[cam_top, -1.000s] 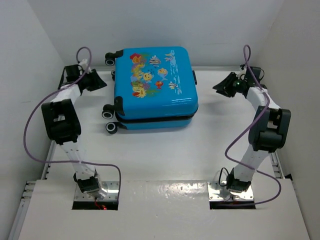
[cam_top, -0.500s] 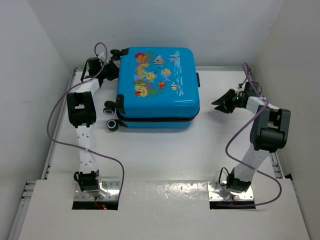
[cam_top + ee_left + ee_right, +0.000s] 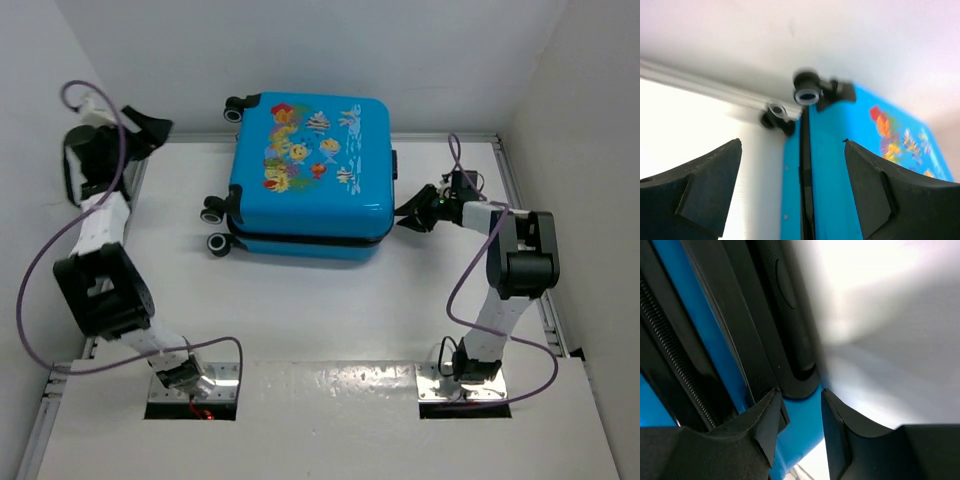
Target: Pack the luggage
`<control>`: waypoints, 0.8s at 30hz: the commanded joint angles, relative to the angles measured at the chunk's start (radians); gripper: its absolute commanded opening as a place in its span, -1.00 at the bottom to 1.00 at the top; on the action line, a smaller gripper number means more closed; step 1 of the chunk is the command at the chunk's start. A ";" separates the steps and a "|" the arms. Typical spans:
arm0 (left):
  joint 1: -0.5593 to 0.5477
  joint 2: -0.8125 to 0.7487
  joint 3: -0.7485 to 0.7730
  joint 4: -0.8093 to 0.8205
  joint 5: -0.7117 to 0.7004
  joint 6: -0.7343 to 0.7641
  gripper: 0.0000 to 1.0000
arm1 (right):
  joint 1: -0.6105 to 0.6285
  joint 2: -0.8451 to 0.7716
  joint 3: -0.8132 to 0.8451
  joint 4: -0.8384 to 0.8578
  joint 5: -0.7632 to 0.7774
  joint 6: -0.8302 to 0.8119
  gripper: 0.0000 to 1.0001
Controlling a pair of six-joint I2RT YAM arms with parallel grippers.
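White table (image 3: 300, 310): right claw (image 3: 408, 214) narrow beside luggage (image 3: 310, 165) (left claw (image 3: 792, 147) wide)

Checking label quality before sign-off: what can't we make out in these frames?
Luggage contents: closed shell hides them, every view.
Right hand contact with the side handle: too small in the top view, too close and blurred in the right wrist view.
Wheels: blurred in the left wrist view; the bottom edge cuts off the luggage there.

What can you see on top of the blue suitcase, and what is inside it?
Nothing rests on top of the luggage; only its own fish print shows there. It lies closed, both shells together, so whatever is inside is hidden.
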 commanded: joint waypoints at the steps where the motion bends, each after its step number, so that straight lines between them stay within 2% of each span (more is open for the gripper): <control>1: 0.078 -0.116 -0.099 -0.026 0.062 0.034 0.74 | 0.167 -0.021 -0.053 0.123 -0.096 0.111 -0.21; 6: 0.137 -0.216 -0.217 -0.091 0.123 0.068 0.74 | 0.239 -0.179 -0.248 0.187 -0.101 0.185 -0.21; 8: 0.147 -0.255 -0.267 -0.100 0.145 0.068 0.74 | 0.217 -0.253 -0.324 0.210 -0.093 0.191 -0.21; 10: 0.147 -0.286 -0.303 -0.085 0.171 0.068 0.74 | 0.189 -0.272 -0.328 0.232 -0.083 0.173 -0.21; 11: 0.147 -0.320 -0.329 -0.085 0.171 0.068 0.74 | 0.128 -0.262 -0.309 0.241 -0.083 0.167 -0.21; 15: 0.108 -0.406 -0.355 -0.085 0.171 0.127 0.74 | 0.044 -0.179 -0.140 0.273 -0.058 0.147 -0.24; 20: 0.062 -0.507 -0.386 -0.146 0.131 0.225 0.74 | 0.042 -0.044 0.121 0.236 0.026 0.088 -0.24; 24: 0.042 -0.538 -0.395 -0.184 0.093 0.235 0.74 | 0.055 0.063 0.220 0.241 0.037 0.088 -0.24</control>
